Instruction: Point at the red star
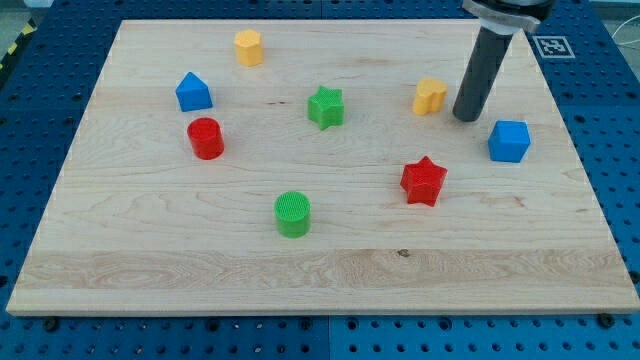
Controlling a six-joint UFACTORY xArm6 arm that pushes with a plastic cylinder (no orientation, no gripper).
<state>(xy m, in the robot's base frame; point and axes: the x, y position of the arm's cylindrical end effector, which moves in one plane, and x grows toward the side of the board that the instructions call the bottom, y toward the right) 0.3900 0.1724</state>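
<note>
The red star point(423, 181) lies on the wooden board right of centre, toward the view's bottom. My tip point(466, 116) rests on the board above and to the right of the star, well apart from it. The tip stands just right of a yellow block point(430, 96) and left of a blue cube point(509, 141), touching neither. The rod rises out of the view's top.
A green star point(326, 107) sits near the middle. A green cylinder point(293, 214) is at lower centre. A red cylinder point(205, 138) and a blue house-shaped block point(193, 92) are at the left. A yellow hexagonal block point(249, 47) is at upper left. The board's edge point(610, 240) runs down the right.
</note>
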